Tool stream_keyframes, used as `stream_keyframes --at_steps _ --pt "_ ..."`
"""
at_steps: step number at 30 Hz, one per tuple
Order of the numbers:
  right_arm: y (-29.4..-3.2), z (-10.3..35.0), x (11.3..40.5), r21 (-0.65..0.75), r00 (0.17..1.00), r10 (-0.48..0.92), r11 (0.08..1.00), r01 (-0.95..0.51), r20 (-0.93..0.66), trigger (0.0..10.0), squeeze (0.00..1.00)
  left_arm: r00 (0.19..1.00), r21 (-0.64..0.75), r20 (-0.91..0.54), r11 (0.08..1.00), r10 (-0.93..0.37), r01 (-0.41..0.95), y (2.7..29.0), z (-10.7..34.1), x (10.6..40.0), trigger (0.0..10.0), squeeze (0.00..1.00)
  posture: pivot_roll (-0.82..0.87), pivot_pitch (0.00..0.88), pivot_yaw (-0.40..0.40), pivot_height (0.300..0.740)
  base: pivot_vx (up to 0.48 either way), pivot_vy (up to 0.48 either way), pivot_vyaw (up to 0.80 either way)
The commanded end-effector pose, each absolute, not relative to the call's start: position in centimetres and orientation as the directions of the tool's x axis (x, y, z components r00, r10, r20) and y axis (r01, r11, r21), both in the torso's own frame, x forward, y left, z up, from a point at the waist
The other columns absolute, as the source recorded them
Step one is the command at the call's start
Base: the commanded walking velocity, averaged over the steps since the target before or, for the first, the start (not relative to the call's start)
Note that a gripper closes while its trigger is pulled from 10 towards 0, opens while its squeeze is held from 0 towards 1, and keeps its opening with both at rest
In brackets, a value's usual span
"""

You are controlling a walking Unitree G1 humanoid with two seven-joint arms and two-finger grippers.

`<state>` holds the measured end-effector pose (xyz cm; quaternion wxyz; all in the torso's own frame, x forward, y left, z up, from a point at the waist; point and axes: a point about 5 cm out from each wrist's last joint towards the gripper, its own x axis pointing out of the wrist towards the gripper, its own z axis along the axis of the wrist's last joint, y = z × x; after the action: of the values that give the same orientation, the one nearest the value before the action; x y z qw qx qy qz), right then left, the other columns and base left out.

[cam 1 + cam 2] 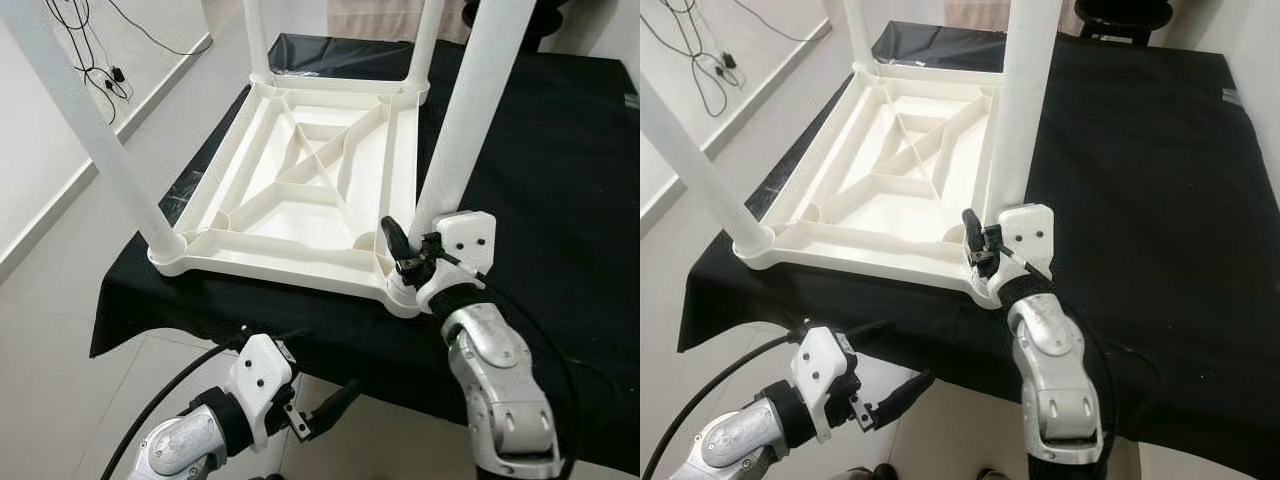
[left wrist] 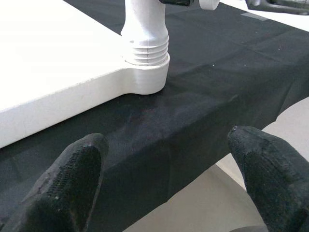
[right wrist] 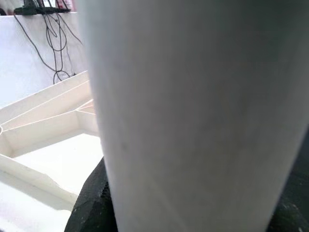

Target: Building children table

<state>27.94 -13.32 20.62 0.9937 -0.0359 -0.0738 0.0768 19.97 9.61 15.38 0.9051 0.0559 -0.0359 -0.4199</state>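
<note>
No readable text, labels, brands, numbers or signs anywhere

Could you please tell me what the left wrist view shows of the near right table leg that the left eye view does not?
The left wrist view shows the leg's threaded base close up: ridged rings stand exposed above the corner socket, with the left gripper open below the table edge.

The left eye view shows the whole layout: the upturned white tabletop on the black cloth, four legs standing up, and the right gripper open around the near right leg just above its socket.

Both show that leg standing in its corner socket on the black cloth.
</note>
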Motion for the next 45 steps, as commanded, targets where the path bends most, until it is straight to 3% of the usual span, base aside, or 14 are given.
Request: stream_keyframes --at_steps 1,4,5,9,18,19,24,27,28,29,30,36,41,45 --pt "-14.5 16.1 27.8 -0.052 0.992 0.061 0.996 -0.067 -0.108 10.0 0.0 0.641 0.124 0.001 0.637 -0.767 0.761 9.8 15.0 19.9 10.0 0.0 0.03 0.252 0.036 0.74 0.0 0.0 0.0" --pt "-14.4 16.2 27.8 -0.048 0.993 0.061 0.997 -0.066 -0.106 10.0 0.0 0.641 0.124 0.001 0.636 -0.767 0.761 9.8 15.0 20.0 10.0 0.0 0.03 0.252 0.036 0.74 0.0 0.0 0.0" --pt "-14.1 16.7 28.2 -0.006 0.991 0.109 0.994 -0.109 -0.073 10.0 1.0 0.642 0.125 0.002 0.637 -0.767 0.761 9.8 15.0 20.0 10.0 0.0 0.03 0.253 0.039 0.74 0.0 0.0 0.0" --pt "-13.4 19.2 29.2 0.098 0.961 0.267 0.957 -0.273 0.066 10.0 1.0 0.644 0.128 0.004 0.639 -0.765 0.758 9.8 15.0 20.2 10.0 0.0 0.03 0.252 0.04 0.74 0.0 0.0 0.0" --pt "-15.5 24.9 32.3 -0.137 0.799 0.577 0.817 -0.561 0.171 10.0 0.94 0.646 0.126 0.01 0.642 -0.764 0.757 9.7 15.0 20.3 10.0 0.0 0.03 0.243 0.036 0.74 0.0 0.0 0.0" --pt "-15.4 25.5 32.4 -0.166 0.739 0.656 0.754 -0.636 0.15 10.0 0.0 0.646 0.126 0.011 0.642 -0.763 0.756 9.6 15.0 20.4 10.0 0.0 0.04 0.24 0.034 0.74 0.0 0.0 0.0" --pt "-15.3 26.4 32.4 -0.194 0.47 0.881 0.471 -0.861 0.053 10.0 0.0 0.648 0.128 0.018 0.645 -0.761 0.754 9.4 14.9 20.6 10.0 0.0 0.04 0.234 0.026 0.74 0.0 0.0 0.0" --pt "-15.4 26.2 33.3 -0.165 0.464 0.886 0.461 -0.872 0.024 10.0 0.0 0.651 0.129 0.022 0.647 -0.759 0.751 9.4 14.9 20.6 10.0 0.0 0.04 0.23 0.019 0.74 0.0 0.0 0.0" --pt "-15.4 25.9 34.0 -0.144 0.44 0.898 0.436 -0.889 0.001 4.3 0.0 0.654 0.13 0.025 0.651 -0.756 0.748 9.3 14.9 20.7 10.0 0.0 0.04 0.225 0.013 0.74 0.0 0.0 0.0" --pt "-15.4 25.9 34.0 -0.144 0.44 0.898 0.436 -0.889 0.001 4.3 0.0 0.654 0.13 0.025 0.651 -0.756 0.748 9.3 14.9 20.7 10.0 0.0 0.04 0.225 0.013 0.74 0.0 0.0 0.0" --pt "-15.3 25.8 34.1 -0.137 0.429 0.903 0.424 -0.895 -0.003 0.0 0.0 0.655 0.13 0.026 0.652 -0.755 0.747 9.3 14.9 20.7 10.0 0.0 0.04 0.225 0.013 0.74 0.0 0.0 0.0" --pt "-15.2 24.8 34.2 -0.07 0.323 0.946 0.32 -0.945 -0.038 0.0 0.0 0.661 0.127 0.034 0.659 -0.75 0.742 9.3 14.9 20.7 10.0 0.0 0.04 0.225 0.012 0.74 0.0 0.0 0.0" --pt "-15.6 24.2 34.4 -0.055 0.317 0.947 0.314 -0.948 -0.055 0.0 0.0 0.661 0.118 0.036 0.66 -0.749 0.742 9.3 14.9 20.8 10.0 0.0 0.04 0.224 0.018 0.74 0.0 0.0 0.0" --pt "-16.3 22.5 34.1 -0.046 0.487 0.869 0.485 -0.873 -0.089 0.0 0.0 0.665 0.104 0.039 0.665 -0.746 0.739 9.6 14.8 20.9 10.0 0.0 0.02 0.223 0.017 0.74 0.0 0.0 0.0"
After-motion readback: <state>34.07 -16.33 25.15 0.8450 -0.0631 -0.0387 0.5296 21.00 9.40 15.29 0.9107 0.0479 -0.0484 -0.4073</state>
